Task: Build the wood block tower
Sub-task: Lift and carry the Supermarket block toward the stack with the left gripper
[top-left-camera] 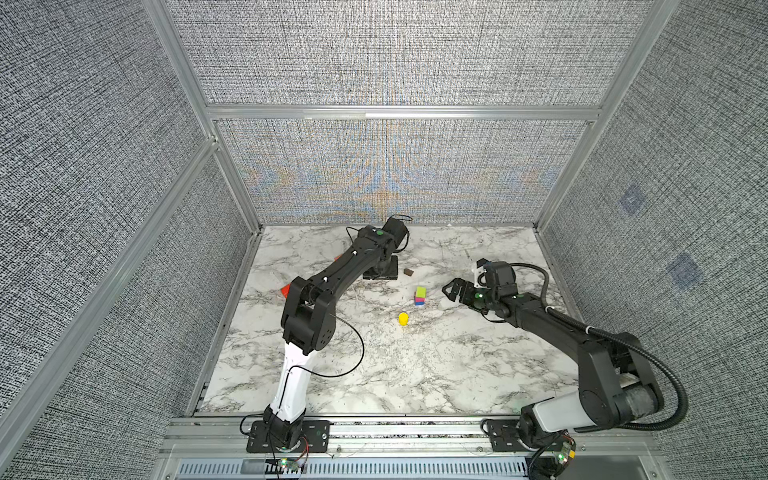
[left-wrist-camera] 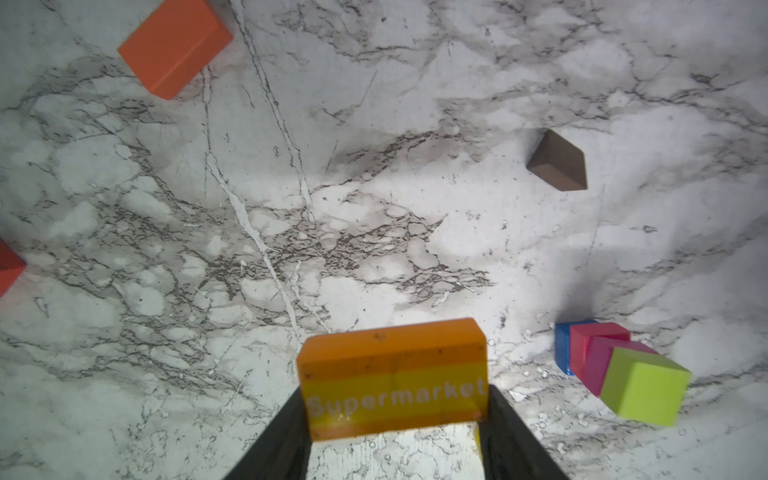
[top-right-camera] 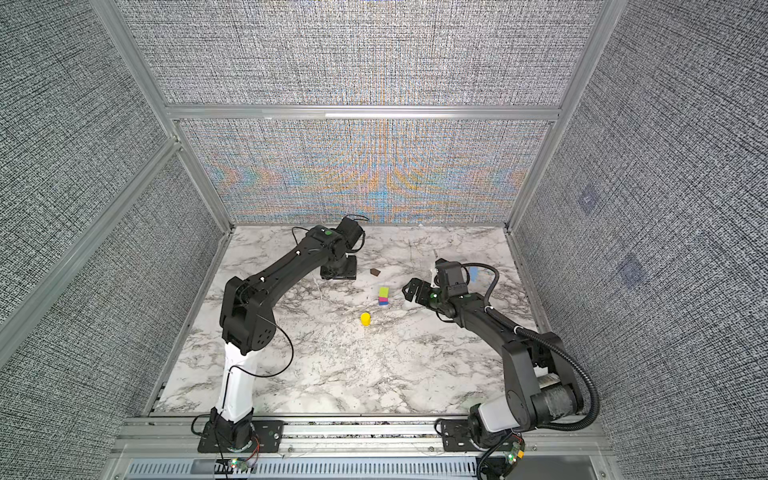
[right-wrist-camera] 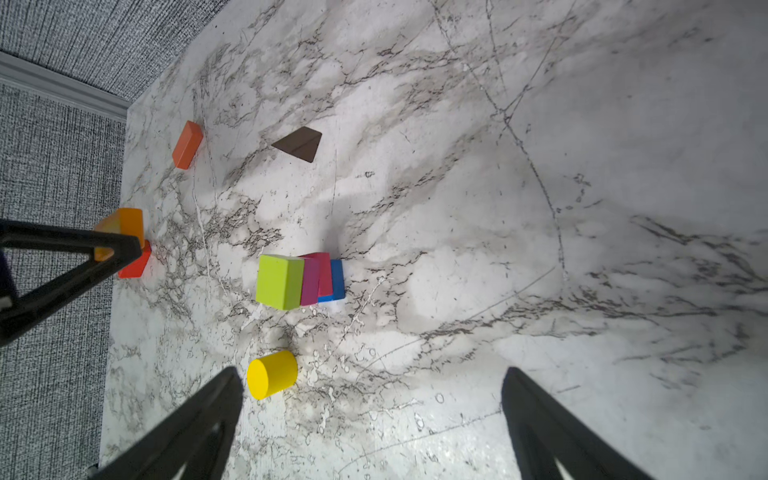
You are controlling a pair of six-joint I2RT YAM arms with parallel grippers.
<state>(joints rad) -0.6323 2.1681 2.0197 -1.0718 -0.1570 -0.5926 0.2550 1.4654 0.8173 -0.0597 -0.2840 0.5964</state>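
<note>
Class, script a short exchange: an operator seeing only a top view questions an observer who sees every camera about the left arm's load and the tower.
Operator: Do the left fingers hold anything?
Observer: Yes, the left wrist view shows them shut on an orange-and-yellow block lettered Supermarket.
Operator: The tower looks like three layers here.
Observer: Four: the right wrist view shows a red slab between the blue slab and pink slab.

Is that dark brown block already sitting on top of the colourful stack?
No, the dark brown block lies alone on the table, apart from the stack, which a lime-green block tops.
</note>
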